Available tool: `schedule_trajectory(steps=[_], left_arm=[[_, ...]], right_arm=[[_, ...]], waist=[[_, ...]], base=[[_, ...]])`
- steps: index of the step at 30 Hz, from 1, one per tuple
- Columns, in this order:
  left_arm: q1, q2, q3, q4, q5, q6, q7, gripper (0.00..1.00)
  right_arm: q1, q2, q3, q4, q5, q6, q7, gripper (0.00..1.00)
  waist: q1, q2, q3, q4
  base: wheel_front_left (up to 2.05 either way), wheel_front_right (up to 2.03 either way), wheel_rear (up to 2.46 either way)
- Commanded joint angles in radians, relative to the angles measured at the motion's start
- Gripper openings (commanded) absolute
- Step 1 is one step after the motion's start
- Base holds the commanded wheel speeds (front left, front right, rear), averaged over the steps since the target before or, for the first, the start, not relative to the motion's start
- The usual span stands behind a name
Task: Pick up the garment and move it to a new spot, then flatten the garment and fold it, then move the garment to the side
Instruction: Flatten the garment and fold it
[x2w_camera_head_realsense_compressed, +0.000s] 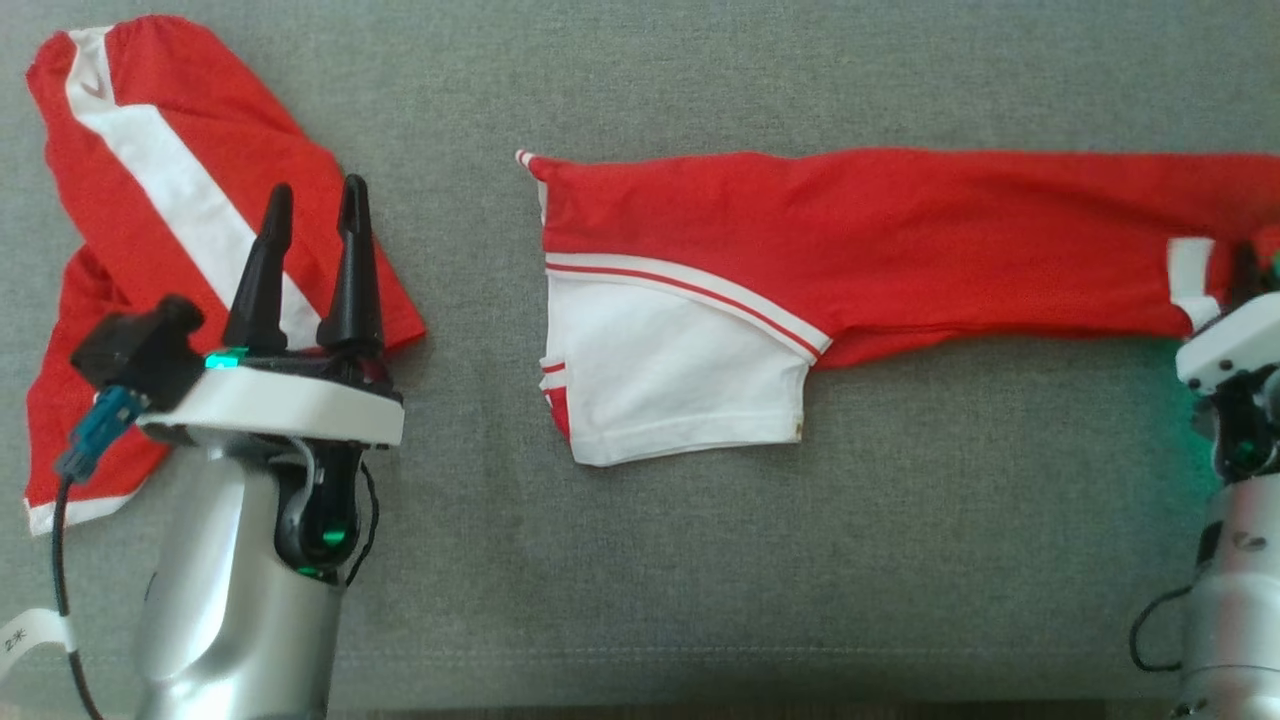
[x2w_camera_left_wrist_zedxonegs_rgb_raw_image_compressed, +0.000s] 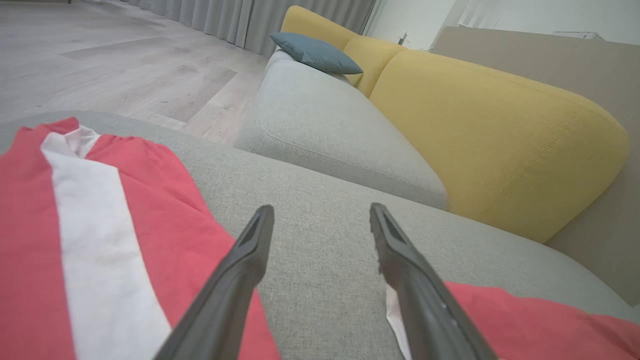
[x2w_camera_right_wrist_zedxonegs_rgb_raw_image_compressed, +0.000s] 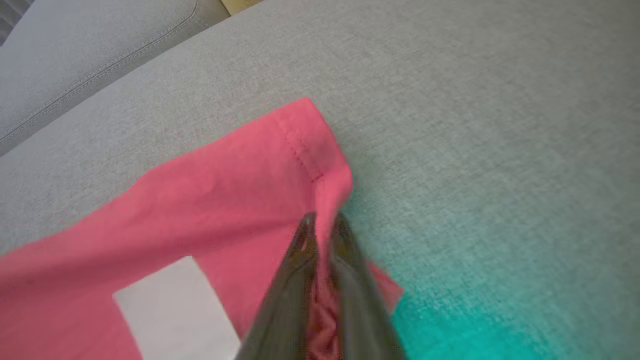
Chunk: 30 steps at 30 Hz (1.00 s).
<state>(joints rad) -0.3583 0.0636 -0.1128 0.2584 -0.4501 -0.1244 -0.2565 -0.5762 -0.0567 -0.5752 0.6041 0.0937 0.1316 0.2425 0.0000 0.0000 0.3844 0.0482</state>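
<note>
- Where its fingers meet, the right gripper (x2w_camera_right_wrist_zedxonegs_rgb_raw_image_compressed: 322, 222) is clamped on the garment (x2w_camera_head_realsense_compressed: 850, 240) at its red end.
- The left gripper (x2w_camera_head_realsense_compressed: 315, 200) is held wide open, empty, over another cloth (x2w_camera_head_realsense_compressed: 150, 150).
- The garment is spread across the sofa (x2w_camera_head_realsense_compressed: 640, 560).

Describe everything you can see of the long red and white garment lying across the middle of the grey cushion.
The garment looks like soft knit cloth, mostly red, with a white panel at its left end edged by a thin red stripe and a small white patch near its right end. It lies flat and stretched sideways on the grey cushion, lightly wrinkled. The right gripper is pinched shut on its hemmed right edge, red cloth bunched between the fingers.
</note>
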Motion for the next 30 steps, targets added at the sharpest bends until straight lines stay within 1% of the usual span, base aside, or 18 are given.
schedule_trajectory(steps=[1,6,11,13,15,19,23,24,30], left_arm=[[-0.022,0.018,0.038,-0.027,0.008,-0.006,-0.005,1.00],[-0.013,0.016,0.032,-0.020,0.006,-0.006,-0.005,1.00],[0.000,0.013,0.029,-0.015,0.005,-0.006,-0.005,1.00],[0.008,0.011,0.027,-0.013,0.004,-0.006,-0.005,1.00],[0.017,0.008,0.026,-0.011,0.004,-0.006,-0.005,1.00],[0.039,0.001,0.035,-0.008,-0.014,-0.006,-0.005,1.00],[0.063,-0.003,0.044,-0.001,-0.013,-0.006,-0.005,1.00],[0.063,-0.003,0.044,-0.001,-0.013,-0.006,-0.005,1.00],[0.096,-0.010,0.049,0.003,-0.021,-0.006,-0.005,1.00]], right_arm=[[0.019,0.006,0.002,-0.007,-0.018,-0.001,0.011,0.00],[0.019,0.006,-0.094,-0.056,-0.118,-0.001,-0.025,0.00],[-0.002,0.003,-0.235,-0.126,-0.294,-0.001,-0.101,0.00],[-0.018,0.004,-0.270,-0.133,-0.342,-0.001,-0.121,0.00],[-0.034,0.005,-0.276,-0.114,-0.356,-0.001,-0.130,0.00],[-0.056,0.006,-0.226,-0.052,-0.327,-0.001,-0.146,0.00],[-0.067,0.006,-0.132,-0.007,-0.276,-0.001,-0.153,0.00],[-0.067,0.006,-0.132,-0.007,-0.276,-0.001,-0.153,0.00],[-0.074,0.006,0.046,0.004,-0.148,-0.001,-0.143,0.00]], waist=[[0.0000,0.0000,-0.008,-0.001],[0.0000,0.0000,-0.038,-0.002],[0.0000,0.0000,-0.070,0.003],[0.0000,0.0000,-0.085,0.005],[0.0000,0.0000,-0.101,0.008],[0.0000,0.0000,-0.139,0.008],[0.0000,0.0000,-0.187,0.000],[0.0000,0.0000,-0.187,0.000],[0.0000,0.0000,-0.252,-0.003]], base=[[0.00,0.00,0.00],[0.00,0.00,0.00],[0.00,0.00,0.00],[0.00,0.00,0.00],[0.00,0.00,0.00],[0.00,0.00,0.00],[0.00,0.00,0.00],[0.00,0.00,0.00],[0.00,0.00,0.00]])
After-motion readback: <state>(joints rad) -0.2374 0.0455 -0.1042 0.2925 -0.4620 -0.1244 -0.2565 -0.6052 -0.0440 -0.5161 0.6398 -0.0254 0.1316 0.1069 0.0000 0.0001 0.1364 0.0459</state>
